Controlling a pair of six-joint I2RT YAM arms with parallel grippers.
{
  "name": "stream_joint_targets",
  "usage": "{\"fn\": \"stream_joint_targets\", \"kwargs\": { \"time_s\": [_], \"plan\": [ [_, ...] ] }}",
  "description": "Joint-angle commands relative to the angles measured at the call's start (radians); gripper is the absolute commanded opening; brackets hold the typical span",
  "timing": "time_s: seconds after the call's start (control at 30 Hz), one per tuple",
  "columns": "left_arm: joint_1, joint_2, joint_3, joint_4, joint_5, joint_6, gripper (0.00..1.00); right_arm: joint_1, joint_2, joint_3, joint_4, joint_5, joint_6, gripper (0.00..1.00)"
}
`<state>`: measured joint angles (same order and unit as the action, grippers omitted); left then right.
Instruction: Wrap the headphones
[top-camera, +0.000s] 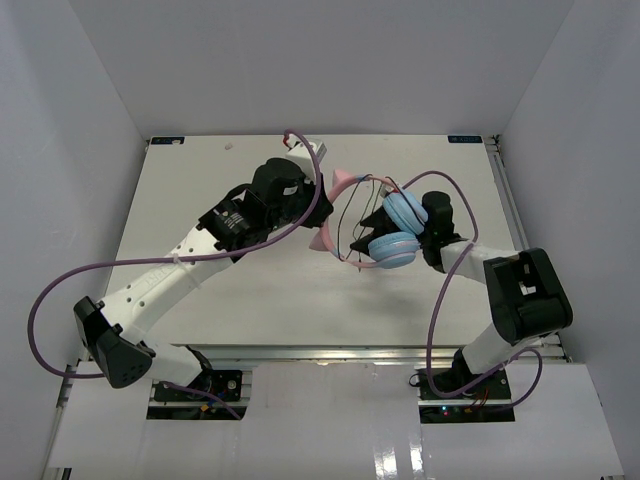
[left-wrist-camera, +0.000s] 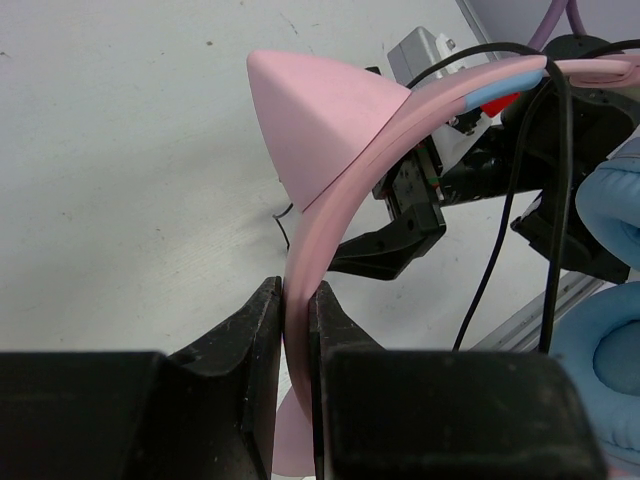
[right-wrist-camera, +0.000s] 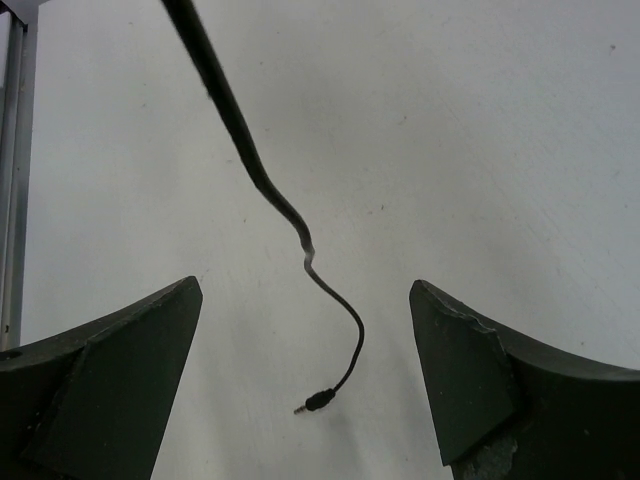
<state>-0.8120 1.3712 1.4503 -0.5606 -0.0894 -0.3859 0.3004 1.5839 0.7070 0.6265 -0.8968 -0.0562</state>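
The headphones (top-camera: 395, 230) are held up over the middle of the table, with two light-blue ear cups (top-camera: 405, 210) and a pink headband (left-wrist-camera: 330, 215) bearing a cat-ear point (left-wrist-camera: 320, 120). My left gripper (left-wrist-camera: 297, 305) is shut on the headband just below that point. A thin black cord (right-wrist-camera: 300, 235) dangles between the wide-apart fingers of my right gripper (right-wrist-camera: 305, 370), touching neither, and its plug (right-wrist-camera: 320, 402) hangs free above the table. From above, the right gripper (top-camera: 428, 235) sits just right of the ear cups, its fingertips showing past them inside the headband's loop.
Thick purple robot cables (top-camera: 440, 290) loop around both arms and close to the headphones. The white table (top-camera: 250, 290) has a metal rail (top-camera: 510, 215) along its right edge, and grey walls enclose it on three sides.
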Motion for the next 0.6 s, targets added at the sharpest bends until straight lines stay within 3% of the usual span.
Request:
{"fn": "stream_joint_targets", "kwargs": {
  "time_s": [0.0, 0.23, 0.27, 0.33, 0.4, 0.57],
  "plan": [
    [-0.004, -0.017, 0.070, 0.050, 0.020, -0.044, 0.00, 0.032, 0.054, -0.016, 0.206, 0.033, 0.007, 0.91],
    [-0.006, -0.027, 0.073, 0.043, 0.012, -0.060, 0.00, 0.036, 0.186, 0.081, 0.244, 0.015, 0.041, 0.94],
    [-0.005, -0.025, 0.077, 0.041, 0.009, -0.060, 0.00, 0.037, 0.199, 0.090, 0.245, 0.005, 0.048, 0.84],
    [-0.004, -0.022, 0.080, 0.038, 0.002, -0.058, 0.00, 0.037, 0.208, 0.093, 0.265, -0.036, 0.070, 0.54],
    [-0.005, -0.015, 0.082, 0.039, -0.001, -0.057, 0.00, 0.037, 0.205, 0.072, 0.307, -0.054, 0.105, 0.32],
    [-0.004, -0.003, 0.084, 0.041, 0.004, -0.059, 0.00, 0.036, 0.183, -0.010, 0.493, -0.084, 0.208, 0.13]
  ]
}}
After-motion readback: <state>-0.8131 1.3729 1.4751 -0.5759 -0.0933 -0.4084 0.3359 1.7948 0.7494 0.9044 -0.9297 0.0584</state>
